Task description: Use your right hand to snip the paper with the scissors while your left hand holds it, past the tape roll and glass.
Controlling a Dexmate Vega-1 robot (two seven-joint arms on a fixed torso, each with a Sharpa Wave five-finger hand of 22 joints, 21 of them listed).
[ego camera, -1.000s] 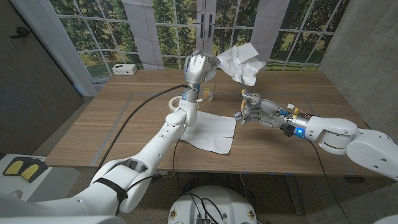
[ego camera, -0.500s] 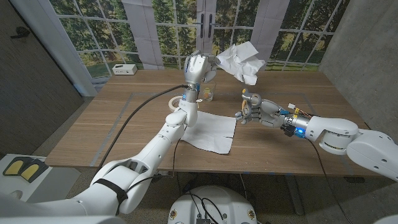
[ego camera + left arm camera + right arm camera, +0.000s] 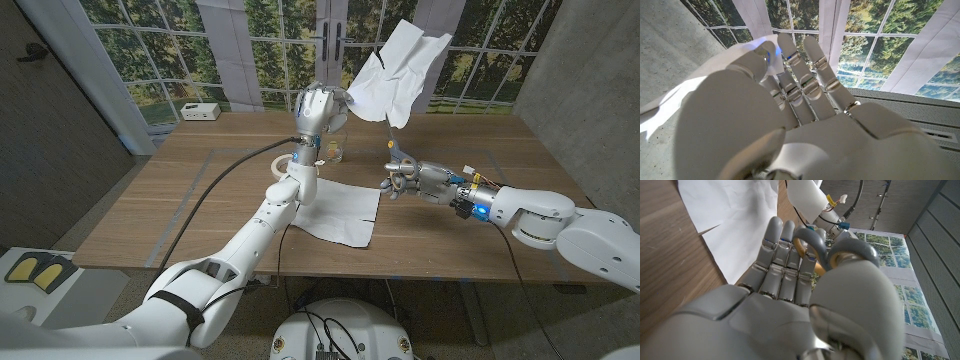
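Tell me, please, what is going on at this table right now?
The robot's left hand holds a crumpled paper sheet up above the table. Its right hand grips scissors, blades pointing up toward the sheet. Another white sheet lies flat on the table, and a glass stands behind the left arm.

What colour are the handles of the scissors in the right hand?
Grey with yellow lining, best in the right wrist view: scissors held by the right hand.

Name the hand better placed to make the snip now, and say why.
Right. The right hand grips the scissors just below the raised paper, which the left hand holds up.
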